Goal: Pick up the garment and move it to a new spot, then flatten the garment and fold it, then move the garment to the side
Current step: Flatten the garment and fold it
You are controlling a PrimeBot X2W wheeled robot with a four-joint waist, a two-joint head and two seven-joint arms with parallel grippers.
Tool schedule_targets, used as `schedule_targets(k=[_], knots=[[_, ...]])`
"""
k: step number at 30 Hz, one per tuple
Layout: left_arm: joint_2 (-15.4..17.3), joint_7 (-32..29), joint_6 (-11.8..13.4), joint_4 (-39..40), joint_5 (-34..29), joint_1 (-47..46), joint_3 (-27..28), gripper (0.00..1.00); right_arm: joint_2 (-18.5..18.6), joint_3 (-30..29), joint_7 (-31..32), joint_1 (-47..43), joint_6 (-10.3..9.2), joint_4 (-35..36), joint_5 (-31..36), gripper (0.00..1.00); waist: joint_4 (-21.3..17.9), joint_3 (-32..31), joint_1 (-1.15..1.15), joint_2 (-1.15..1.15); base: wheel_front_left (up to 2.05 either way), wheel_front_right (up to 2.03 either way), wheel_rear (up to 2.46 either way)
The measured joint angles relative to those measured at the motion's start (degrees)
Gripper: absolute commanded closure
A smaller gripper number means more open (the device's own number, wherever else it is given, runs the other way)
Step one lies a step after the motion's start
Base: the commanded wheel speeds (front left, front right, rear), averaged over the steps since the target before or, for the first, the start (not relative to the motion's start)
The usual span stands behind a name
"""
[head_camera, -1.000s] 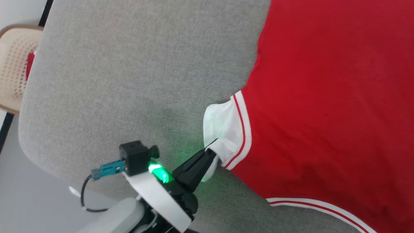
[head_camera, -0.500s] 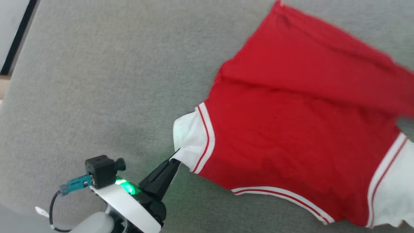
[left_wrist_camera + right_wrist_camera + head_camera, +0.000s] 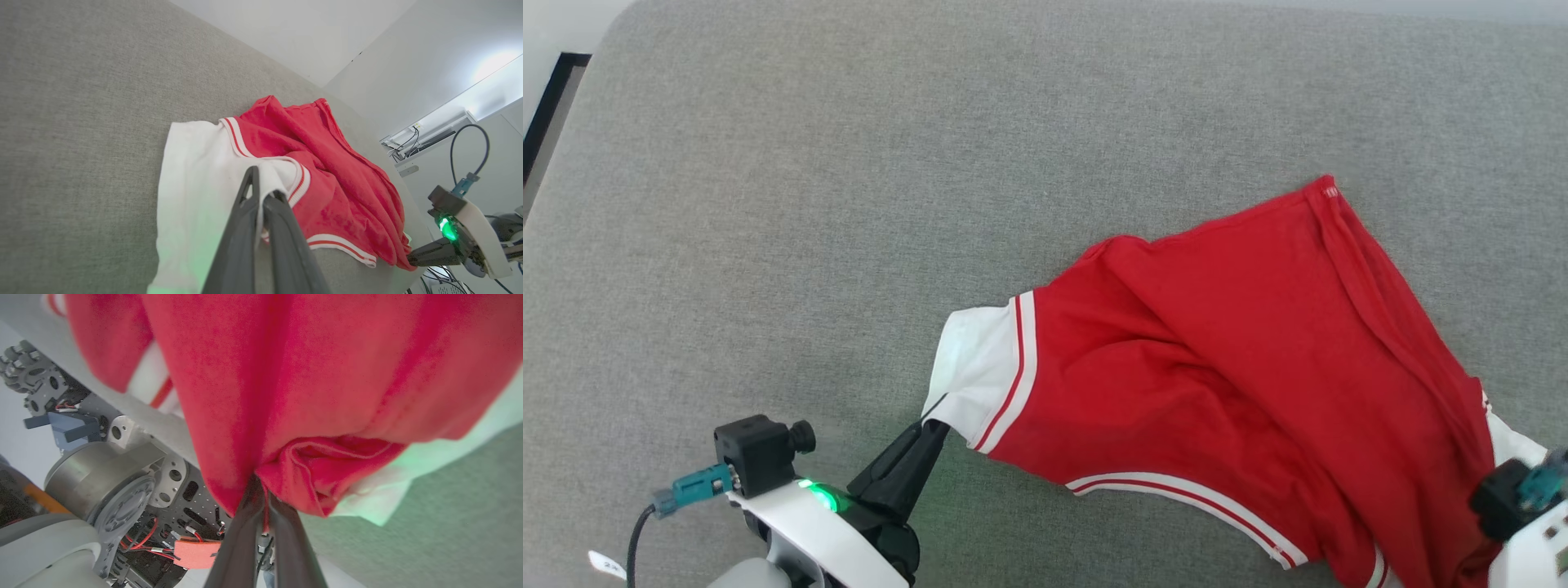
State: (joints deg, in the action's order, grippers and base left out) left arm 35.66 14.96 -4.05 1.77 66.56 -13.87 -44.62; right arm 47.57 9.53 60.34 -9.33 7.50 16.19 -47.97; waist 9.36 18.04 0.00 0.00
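Head view, 1 garment [image 3: 1217,367], L gripper [image 3: 934,426], R gripper [image 3: 262,488], both clamping it

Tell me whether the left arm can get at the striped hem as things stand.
Probably not yet: the left tool is shut on the white sleeve end; the striped hem lies near and uncovered.

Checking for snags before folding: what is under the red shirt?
The grey fabric surface shows beside the shirt, which rests on it; anything beneath its bunched folds is covered.
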Motion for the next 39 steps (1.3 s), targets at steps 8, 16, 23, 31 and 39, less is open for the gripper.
schedule_targets(k=[8, 16, 23, 31, 39], knots=[[0.2, 0.0, 0.0, 0.0, -0.2, 1.0, -0.3, 1.0, -5.0, -4.5, -2.2, -1.5, 0.0, 5.1, 5.1, 0.0, -0.7, -0.8, 0.0, 0.0, 0.0, 0.0, 0.0], [0.6, 0.0, 0.1, 0.9, -0.2, 2.1, -0.5, 1.0, -5.0, -17.6, -0.3, -0.7, 0.0, 14.5, 2.1, 0.0, -0.7, -2.0, 0.0, 0.0, 0.0, 0.0, 0.0], [-0.2, 0.0, -0.1, 1.1, -0.2, 2.0, -0.8, 1.0, -1.7, -20.2, -3.0, 11.6, -0.01, 14.2, 6.8, 0.0, 0.3, -1.7, 0.0, 0.0, 0.0, 0.0, 0.0], [-2.8, -0.8, -1.5, -0.4, -1.3, -1.0, -2.5, 1.0, -4.2, -4.4, -4.4, 34.1, 0.0, -3.9, 6.9, 0.0, 3.2, 1.5, 0.0, 0.0, 0.0, 0.0, 0.0], [-5.6, -0.6, -2.5, -3.0, -2.1, -3.9, -3.1, 1.0, -6.3, 10.7, -5.1, 49.0, 0.0, -20.7, 9.0, 0.0, 4.9, 6.2, 0.0, 0.0, 0.0, 0.0, 0.0]])
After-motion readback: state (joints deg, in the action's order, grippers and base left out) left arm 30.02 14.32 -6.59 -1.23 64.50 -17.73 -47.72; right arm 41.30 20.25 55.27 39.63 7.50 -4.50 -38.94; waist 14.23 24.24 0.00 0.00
